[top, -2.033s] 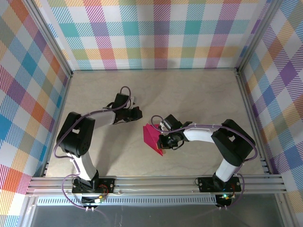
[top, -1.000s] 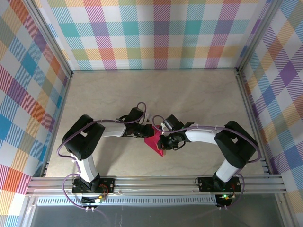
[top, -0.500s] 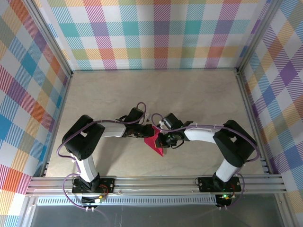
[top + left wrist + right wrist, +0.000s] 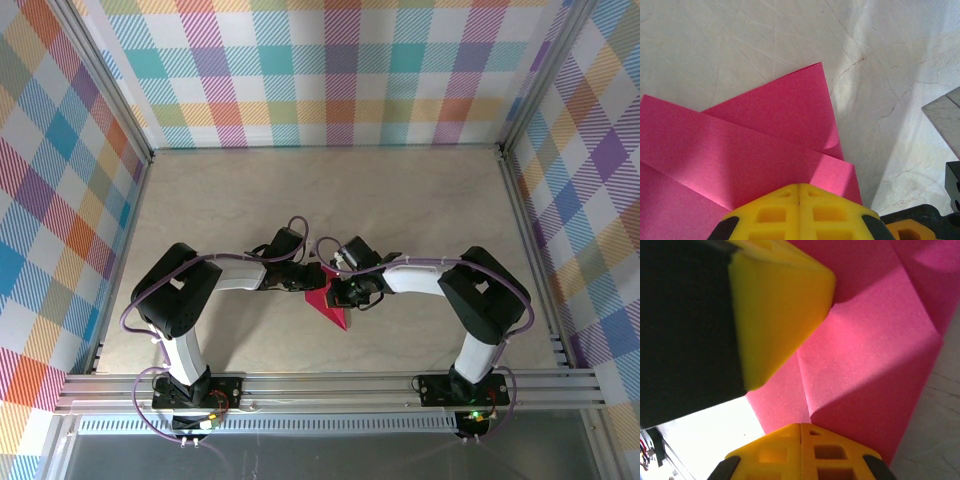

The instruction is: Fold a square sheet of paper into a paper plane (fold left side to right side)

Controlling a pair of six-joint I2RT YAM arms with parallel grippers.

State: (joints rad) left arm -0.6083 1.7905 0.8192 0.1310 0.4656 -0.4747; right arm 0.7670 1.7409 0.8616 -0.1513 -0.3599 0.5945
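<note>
The magenta-pink sheet of paper (image 4: 326,303) lies mid-table, folded into a layered shape whose point faces the near edge. My left gripper (image 4: 308,283) is shut, its yellow tips resting on the paper's upper left part. My right gripper (image 4: 341,289) is shut too and presses the upper right part, close beside the left one. In the left wrist view, overlapping pink layers (image 4: 765,135) spread out beyond the closed gripper (image 4: 799,186). In the right wrist view, a crease in the paper (image 4: 865,355) runs up from the closed gripper (image 4: 800,425), with the left gripper's yellow finger (image 4: 775,305) just ahead.
The light marble-patterned tabletop (image 4: 400,200) is boxed in by checked walls (image 4: 330,70) at the back and on both sides. An aluminium rail (image 4: 330,385) runs along the near edge, between the two arm bases.
My left gripper has swung right from the table's left-middle onto the paper's upper left edge. The right gripper has crept slightly left over the paper. The paper has barely shifted.
</note>
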